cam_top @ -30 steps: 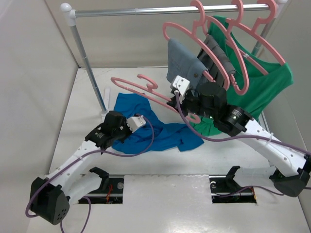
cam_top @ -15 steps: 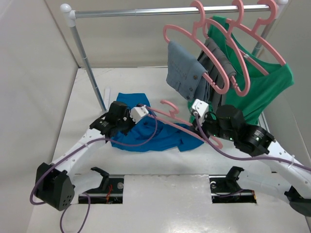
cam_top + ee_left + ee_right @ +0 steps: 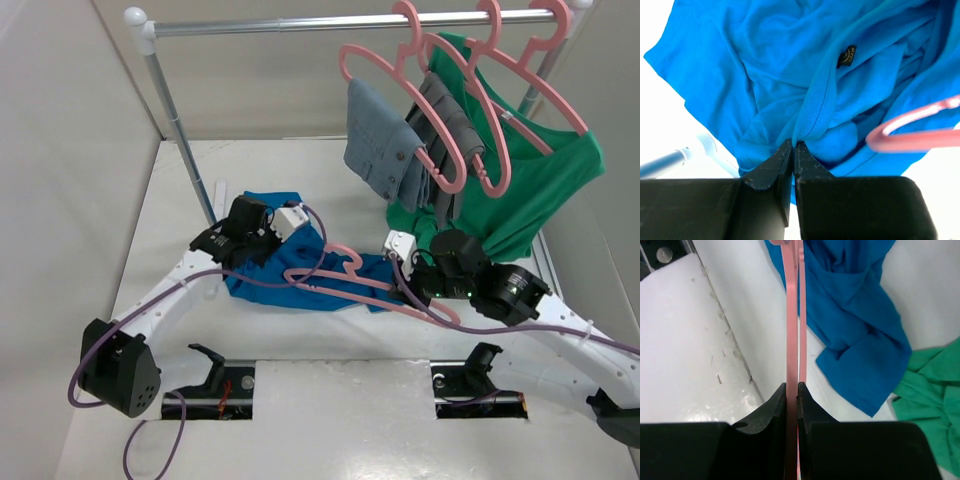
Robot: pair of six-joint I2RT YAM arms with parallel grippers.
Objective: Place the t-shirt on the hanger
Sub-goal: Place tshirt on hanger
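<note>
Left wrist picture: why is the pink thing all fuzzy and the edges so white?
Left wrist: the hanger looks soft and out of focus, while the t-shirt collar is sharp; the table around it is washed out to plain white. Right wrist: the hanger is crisp. Top external: even light, all sharp.

- The t-shirt (image 3: 262,270) is a plain, bright royal blue with no print. A small black label (image 3: 846,55) with yellowish marks sits at its neck.
- The hanger (image 3: 335,277) is plain pale pink.
- The left pincer (image 3: 792,148) and the right pincer (image 3: 792,388) are matt black.
- The arms (image 3: 162,303) are white with black joints, and purple cables (image 3: 323,240) trail from them.
- The bench (image 3: 175,215) is white, and the walls (image 3: 60,150) are off-white.
- At the far right, the larger shirt (image 3: 550,180) is plain green. The folded garments (image 3: 378,140) to its left are grey. All of these hang on pink hangers (image 3: 407,12).
- The rail (image 3: 300,24) is silvery metal with white end knobs.
</note>
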